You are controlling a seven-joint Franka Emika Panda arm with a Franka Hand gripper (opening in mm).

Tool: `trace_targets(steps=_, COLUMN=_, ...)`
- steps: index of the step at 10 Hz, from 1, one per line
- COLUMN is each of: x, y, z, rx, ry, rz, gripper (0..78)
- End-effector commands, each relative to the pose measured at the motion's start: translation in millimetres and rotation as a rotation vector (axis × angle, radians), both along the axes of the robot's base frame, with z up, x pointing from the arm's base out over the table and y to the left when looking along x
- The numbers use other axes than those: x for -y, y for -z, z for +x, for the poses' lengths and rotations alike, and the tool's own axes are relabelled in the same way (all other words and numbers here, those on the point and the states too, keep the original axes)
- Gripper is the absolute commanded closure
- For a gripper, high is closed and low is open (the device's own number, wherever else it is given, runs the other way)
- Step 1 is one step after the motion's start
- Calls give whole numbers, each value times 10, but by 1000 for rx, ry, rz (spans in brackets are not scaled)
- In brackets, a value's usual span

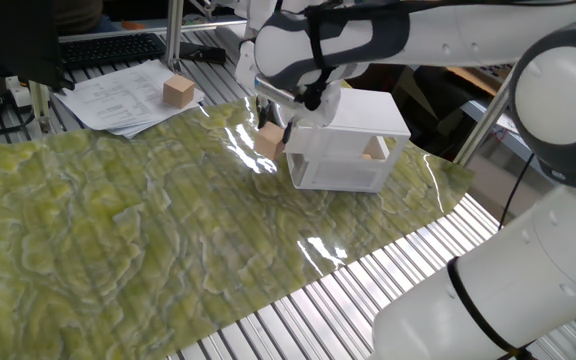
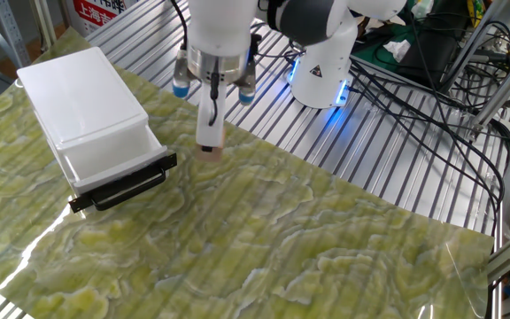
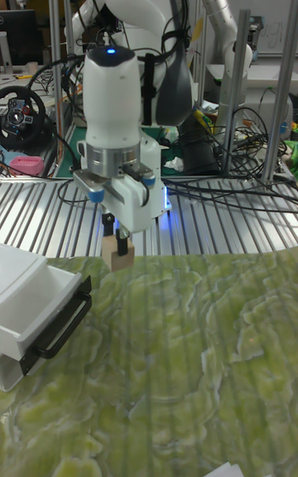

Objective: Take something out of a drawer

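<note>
The small tan cube (image 3: 118, 257) is pinched between my gripper's (image 3: 118, 247) fingers, high above the green mat and right of the drawer. In the other fixed view the fingers (image 2: 210, 124) cover most of the cube (image 2: 211, 151). The white drawer (image 2: 104, 158) stands pulled out of the cabinet (image 2: 78, 93), black handle (image 2: 122, 187) forward, and no object shows inside it. From the one fixed view, the cube (image 1: 267, 141) hangs in the gripper (image 1: 269, 128) beside the cabinet (image 1: 358, 115).
A bigger tan block (image 1: 178, 90) rests on papers (image 1: 123, 95) at the back left. Another tan piece (image 1: 373, 150) shows inside the cabinet's lower part. The green mat (image 1: 148, 230) covers the table. The robot base (image 2: 324, 66) and cables (image 2: 414, 97) lie behind.
</note>
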State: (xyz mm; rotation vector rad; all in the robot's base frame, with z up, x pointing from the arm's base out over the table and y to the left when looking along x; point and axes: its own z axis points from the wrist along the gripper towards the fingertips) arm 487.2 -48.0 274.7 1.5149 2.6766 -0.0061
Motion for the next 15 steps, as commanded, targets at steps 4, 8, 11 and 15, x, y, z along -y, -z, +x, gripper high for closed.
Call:
trace_targets(steps=4, x=-60, y=296, z=-4, rx=-3, ry=-110, rz=-23, gripper=763)
trace_targets(steps=8, x=-60, y=296, z=-4, rx=-5, ry=-211, rz=-15, gripper=763)
trace_targets(steps=11, x=-60, y=296, z=-4, rx=-21, ry=-399, rz=33, gripper=763)
trace_targets(steps=15, x=-185, y=382, z=55, rx=-73, ry=-535, rz=40, gripper=763)
